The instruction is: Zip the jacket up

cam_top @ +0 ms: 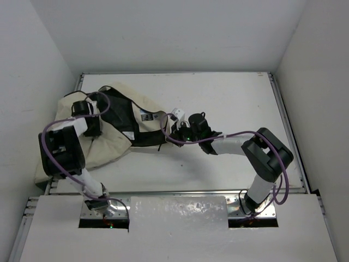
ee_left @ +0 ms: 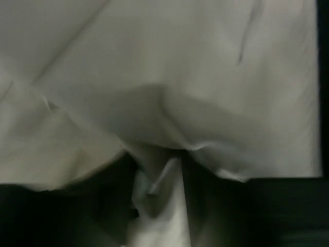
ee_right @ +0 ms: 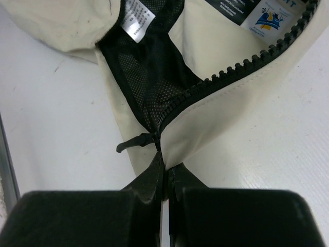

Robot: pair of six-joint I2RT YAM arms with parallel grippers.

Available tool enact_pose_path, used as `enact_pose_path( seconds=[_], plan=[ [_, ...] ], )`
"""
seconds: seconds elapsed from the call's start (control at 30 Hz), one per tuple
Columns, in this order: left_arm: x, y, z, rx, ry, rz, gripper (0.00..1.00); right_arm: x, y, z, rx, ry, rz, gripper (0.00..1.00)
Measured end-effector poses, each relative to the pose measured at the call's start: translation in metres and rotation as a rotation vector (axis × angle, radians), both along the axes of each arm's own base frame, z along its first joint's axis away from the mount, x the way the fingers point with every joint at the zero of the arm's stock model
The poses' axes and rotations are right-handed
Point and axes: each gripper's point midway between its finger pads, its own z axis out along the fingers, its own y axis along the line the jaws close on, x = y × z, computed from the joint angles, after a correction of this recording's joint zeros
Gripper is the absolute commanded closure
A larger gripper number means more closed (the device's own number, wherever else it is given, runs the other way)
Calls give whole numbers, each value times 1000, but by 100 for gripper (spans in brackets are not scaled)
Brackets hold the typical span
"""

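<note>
Only one scrap of lettering can be read: the dark capitals "NT", the end of a word cut off by the picture's top edge. They stand on a white brand tag sewn inside the jacket beside the zipper teeth, above a blue and yellow emblem. Left of it, a dark tag carries white lines too small to read. A white care label on the black mesh lining holds rows of tiny grey print, illegible. From above, two white tags show on the lining, their print too small to make out.
</note>
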Motion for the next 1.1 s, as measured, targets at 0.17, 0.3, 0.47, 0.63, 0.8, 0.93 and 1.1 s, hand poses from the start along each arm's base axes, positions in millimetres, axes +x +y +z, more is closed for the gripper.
enact_pose_path(
  seconds=[0.17,0.3,0.47,0.63,0.8,0.93,1.1],
  plan=[
    [63,-23,-1,-6,-67,-122,100,5,-3,-4,-18,-5,-32,100],
    [131,-86,12,30,-177,-347,98,13,-9,-10,-43,-13,-81,100],
    [218,-187,56,61,-377,-662,88,23,-17,-13,-68,-27,-156,100],
    [239,-238,78,146,-473,-878,80,25,-31,-21,-97,-23,-230,100],
    [164,-200,18,226,-282,-951,74,23,-37,-24,-110,-21,-244,100],
    [128,-155,-2,222,-152,-880,62,23,-37,-23,-113,-22,-244,100],
    [129,-116,48,203,-231,-695,42,20,-41,-26,-129,-24,-241,100]
  ],
)
